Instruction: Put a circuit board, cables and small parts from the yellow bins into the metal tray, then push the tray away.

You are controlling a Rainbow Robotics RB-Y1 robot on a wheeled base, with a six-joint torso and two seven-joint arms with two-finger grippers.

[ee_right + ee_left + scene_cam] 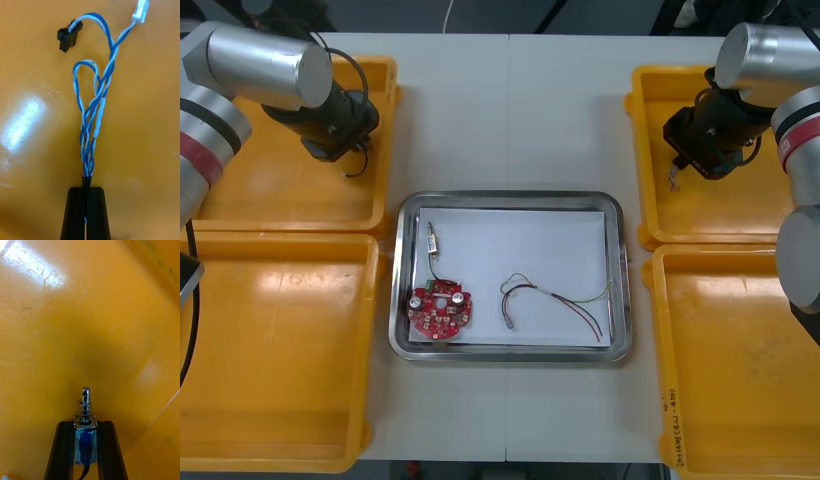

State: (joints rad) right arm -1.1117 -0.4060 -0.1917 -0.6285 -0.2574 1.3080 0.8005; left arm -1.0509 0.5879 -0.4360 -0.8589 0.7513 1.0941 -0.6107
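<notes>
Over far bins [265, 175]: left end effector [85, 423] clamps a small metal part [85, 407]; right end effector [86, 188], cable [99, 98].

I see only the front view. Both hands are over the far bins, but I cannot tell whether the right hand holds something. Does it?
Observer: Yes, the right hand is shut on the twisted blue and white cable, which is folded in loops.
Operator: And the left hand?
Observer: The left hand is shut on a small metal part; its spring and pin stick out beyond the fingertips.
Operator: What is on the cable's ends?
Observer: A black connector on one, a white connector on the other.
</notes>
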